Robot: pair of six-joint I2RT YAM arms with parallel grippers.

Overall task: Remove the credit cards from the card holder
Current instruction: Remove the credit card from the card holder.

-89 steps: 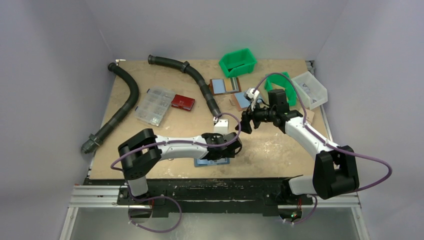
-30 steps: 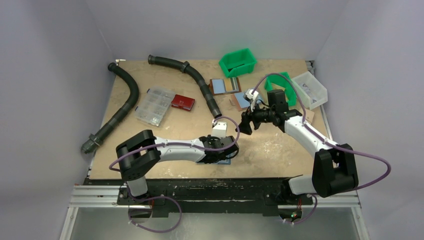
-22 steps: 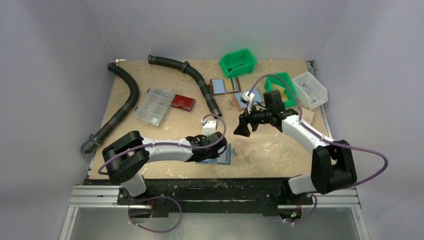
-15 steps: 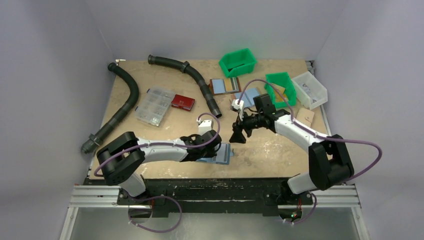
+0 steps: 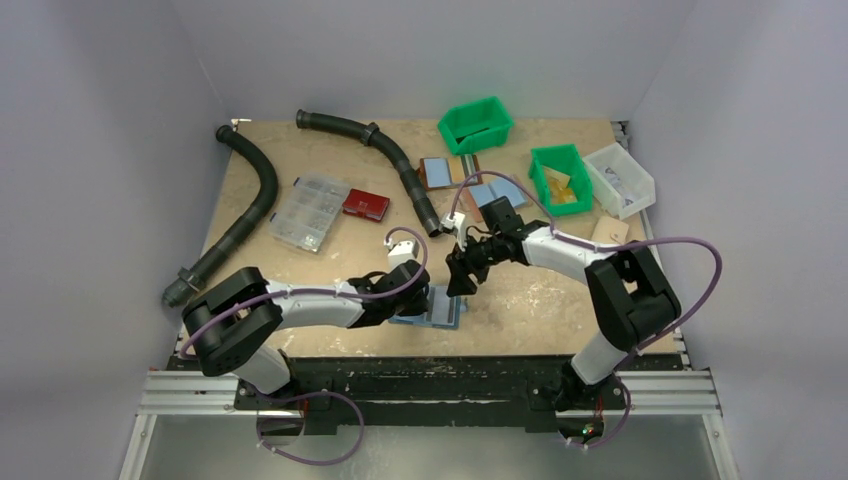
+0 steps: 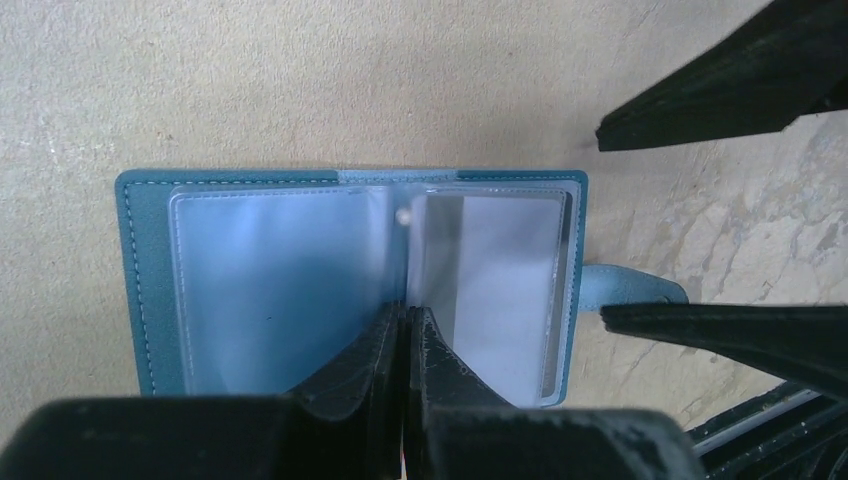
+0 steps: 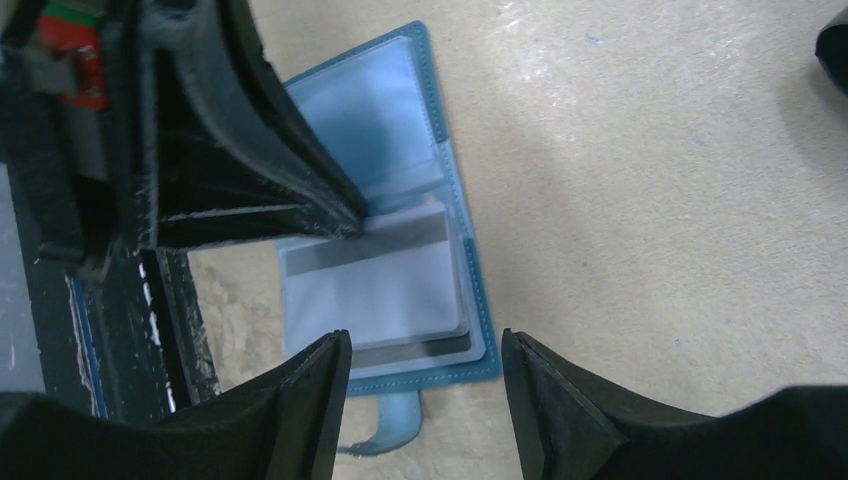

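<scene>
Down at the table's (image 5: 560,310) near edge, the left gripper (image 6: 405,320), closed, presses the middle of the card holder (image 6: 270,270), lying open; the right gripper (image 7: 425,400) hangs spread above its tab (image 6: 630,290).

card holder (image 6: 148,290): blue, open flat | cards (image 7: 372,280): inside clear sleeves

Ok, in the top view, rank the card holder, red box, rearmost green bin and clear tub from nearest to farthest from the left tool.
1. card holder, directly under the left tool, near edge.
2. red box, back-left of it, mid-table.
3. rearmost green bin, back centre.
4. clear tub, far right, toward the back.
</scene>
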